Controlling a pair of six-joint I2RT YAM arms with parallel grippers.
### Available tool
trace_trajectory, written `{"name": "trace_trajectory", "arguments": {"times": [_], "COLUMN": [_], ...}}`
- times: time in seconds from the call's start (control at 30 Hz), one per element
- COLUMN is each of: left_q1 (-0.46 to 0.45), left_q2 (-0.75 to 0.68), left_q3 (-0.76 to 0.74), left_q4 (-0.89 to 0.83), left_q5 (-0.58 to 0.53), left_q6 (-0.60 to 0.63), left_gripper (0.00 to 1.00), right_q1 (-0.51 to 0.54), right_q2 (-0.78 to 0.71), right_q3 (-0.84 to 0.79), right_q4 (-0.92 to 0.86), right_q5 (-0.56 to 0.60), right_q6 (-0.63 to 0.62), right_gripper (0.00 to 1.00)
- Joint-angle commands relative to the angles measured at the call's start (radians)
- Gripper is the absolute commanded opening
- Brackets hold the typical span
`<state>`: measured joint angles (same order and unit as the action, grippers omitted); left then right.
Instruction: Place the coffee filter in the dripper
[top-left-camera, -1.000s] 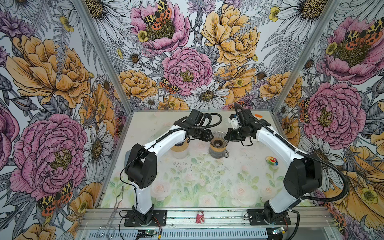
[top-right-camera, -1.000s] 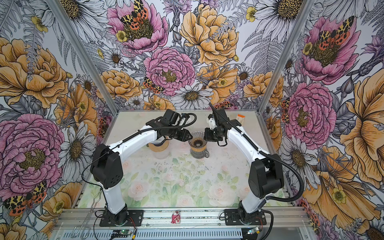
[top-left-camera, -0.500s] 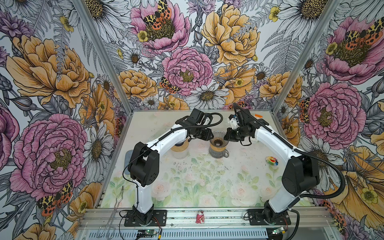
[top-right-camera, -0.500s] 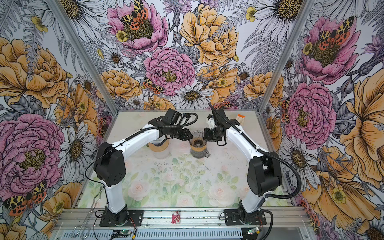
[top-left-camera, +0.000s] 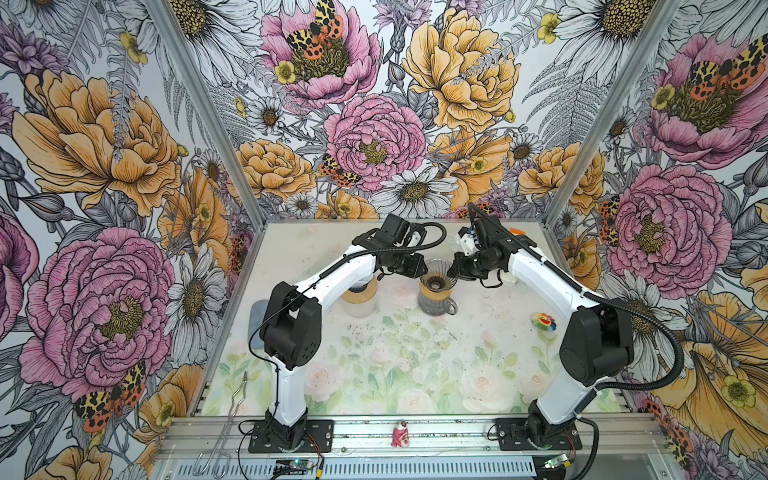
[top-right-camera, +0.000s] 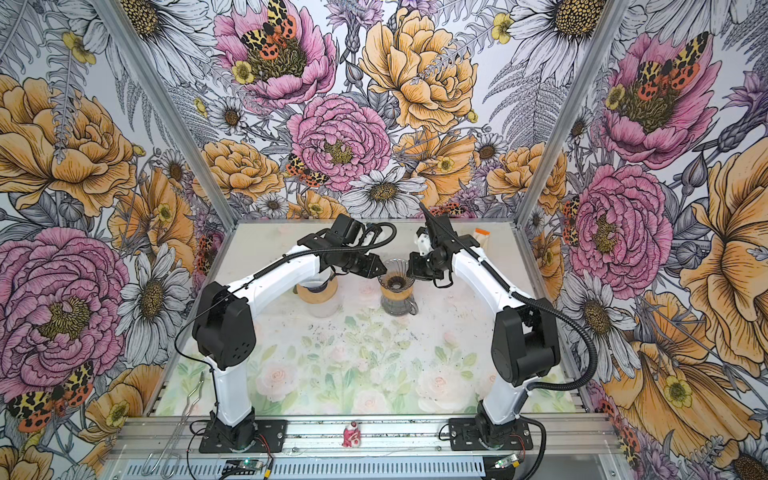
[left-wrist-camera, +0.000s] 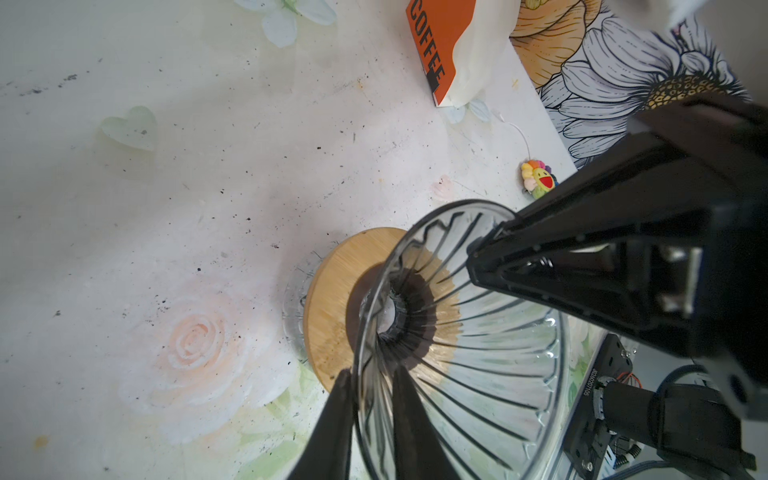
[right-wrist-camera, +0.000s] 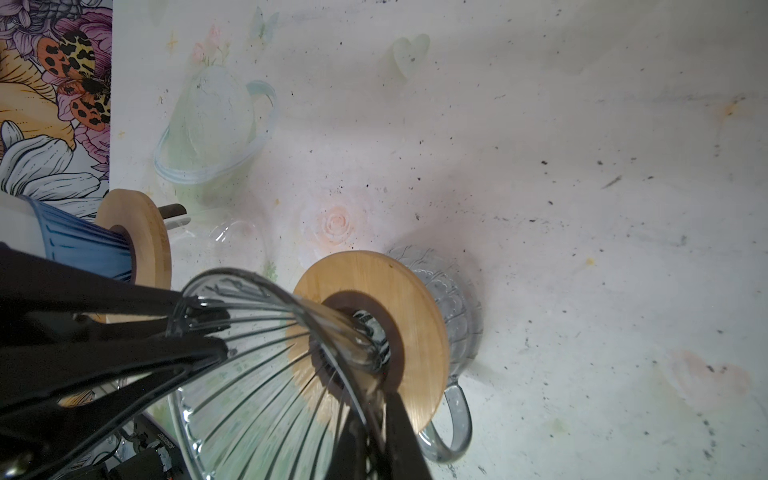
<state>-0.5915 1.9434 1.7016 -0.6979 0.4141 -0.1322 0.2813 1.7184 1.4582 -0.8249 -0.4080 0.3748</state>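
Glass dripper (top-left-camera: 436, 271) stands upright on its wood collar atop a glass mug (top-left-camera: 436, 306), at back-centre of the table (top-left-camera: 415, 374) in both top views. Both arms meet at it.

L gripper (left-wrist-camera: 371, 376) is at the dripper's left rim. Jaws narrow, one finger inside the cone, one outside, rim wall btwn them. Can't tell if it's actually pinching.

R gripper (right-wrist-camera: 372, 405) is at the opposite rim, clamped tight on the glass wall.

The cone reads see-through down to its neck in both wrist views.

Second dripper (right-wrist-camera: 79, 243), blue w/ wood collar, sits on a carafe (top-left-camera: 360, 306) just left of the dripper, partly under the L arm. Coffee bag (left-wrist-camera: 453, 45) is behind-right of the dripper, by the back wall. Flower toy (top-left-camera: 543, 322) is right of the dripper & nearer the front. Dark specks lie scattered around the dripper.
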Motion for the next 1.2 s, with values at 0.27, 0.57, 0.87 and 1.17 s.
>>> {"name": "trace_trajectory", "arguments": {"times": [0.27, 0.57, 0.87, 1.17], "left_q1": [0.013, 0.013, 0.009, 0.009], "left_q2": [0.056, 0.052, 0.025, 0.011], "left_q3": [0.045, 0.063, 0.041, 0.033], "left_q4": [-0.034, -0.052, -0.061, -0.073], "left_q5": [0.014, 0.028, 0.041, 0.064], "left_q6": [-0.006, -0.007, -0.003, 0.004], "left_gripper": [0.16, 0.10, 0.08, 0.08], "right_q1": [-0.011, -0.011, -0.010, -0.009], "right_q2": [0.049, 0.046, 0.031, 0.006], "right_q3": [0.024, 0.050, 0.057, 0.062], "right_q4": [-0.042, -0.080, -0.092, -0.092], "right_q5": [0.008, -0.005, -0.026, -0.060], "right_q6": [0.005, 0.000, -0.013, -0.009], "right_gripper": [0.10, 0.09, 0.12, 0.12]}}
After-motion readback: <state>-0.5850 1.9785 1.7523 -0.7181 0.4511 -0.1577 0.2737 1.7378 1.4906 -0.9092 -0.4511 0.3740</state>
